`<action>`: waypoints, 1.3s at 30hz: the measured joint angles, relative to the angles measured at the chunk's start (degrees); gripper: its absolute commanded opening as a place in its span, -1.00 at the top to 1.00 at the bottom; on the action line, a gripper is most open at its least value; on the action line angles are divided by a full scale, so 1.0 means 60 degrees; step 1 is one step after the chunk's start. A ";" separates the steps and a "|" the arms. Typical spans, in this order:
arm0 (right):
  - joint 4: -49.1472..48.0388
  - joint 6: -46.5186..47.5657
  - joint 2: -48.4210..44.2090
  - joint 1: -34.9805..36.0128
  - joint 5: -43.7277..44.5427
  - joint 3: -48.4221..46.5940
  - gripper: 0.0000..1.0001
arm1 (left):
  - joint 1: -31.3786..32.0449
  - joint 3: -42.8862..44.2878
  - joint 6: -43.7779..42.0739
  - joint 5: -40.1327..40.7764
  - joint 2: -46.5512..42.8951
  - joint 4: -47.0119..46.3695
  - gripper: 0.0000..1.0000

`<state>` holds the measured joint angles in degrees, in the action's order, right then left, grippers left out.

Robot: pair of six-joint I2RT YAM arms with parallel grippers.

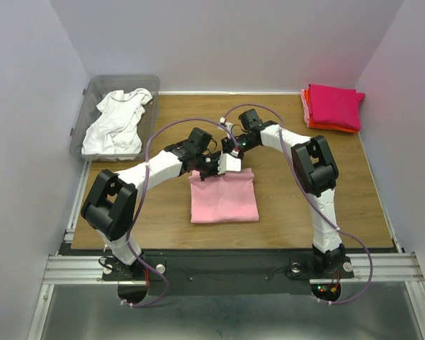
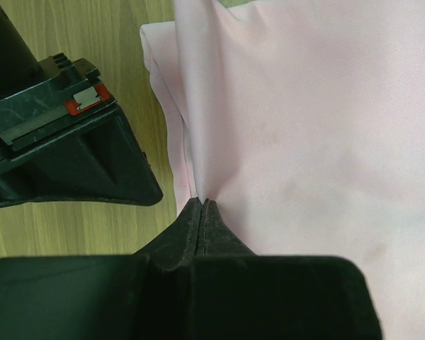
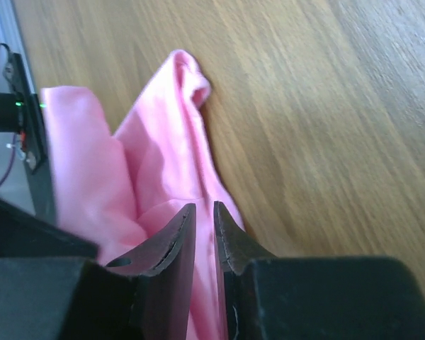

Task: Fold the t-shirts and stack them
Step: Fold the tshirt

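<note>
A light pink t-shirt (image 1: 223, 197) lies partly folded in the middle of the wooden table (image 1: 343, 201). My left gripper (image 1: 202, 174) sits at the middle of its far edge. In the left wrist view that gripper (image 2: 204, 202) is shut, pinching a fold of the pink t-shirt (image 2: 304, 142). My right gripper (image 1: 231, 164) is just beside it at the shirt's far edge. Its jaws (image 3: 204, 207) stand a narrow gap apart over bunched pink cloth (image 3: 163, 142), not gripping it. A white t-shirt (image 1: 117, 120) lies crumpled in the bin. Folded magenta and orange t-shirts (image 1: 333, 106) are stacked at the far right corner.
The clear grey plastic bin (image 1: 85, 106) stands on the table's far left corner. Both arms arch over the table's middle and their wrists nearly touch. The right gripper's black body (image 2: 57, 149) fills the left of the left wrist view. Grey walls close in three sides.
</note>
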<state>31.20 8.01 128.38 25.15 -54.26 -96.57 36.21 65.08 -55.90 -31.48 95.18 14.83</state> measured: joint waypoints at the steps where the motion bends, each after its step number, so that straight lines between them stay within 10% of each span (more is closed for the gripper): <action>1: 0.0000 0.0058 0.0044 0.0000 0.0040 0.0000 0.59 | 0.0000 0.0000 0.0000 0.0004 0.0000 0.0004 1.00; 31: 0.0098 0.0459 0.0718 -0.0124 -0.0510 0.0324 0.51 | -0.0572 0.0637 -0.0353 0.0051 0.0772 -0.0470 0.99; 39: 0.0222 0.0474 0.0495 -0.0208 0.1096 -0.0641 -0.01 | -0.0572 0.0685 -0.0503 0.0073 0.0820 -0.0474 0.31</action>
<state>32.53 10.85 131.35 23.90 -47.68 -100.42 32.77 69.19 -58.92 -31.05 100.09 11.99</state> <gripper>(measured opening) 0.459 0.263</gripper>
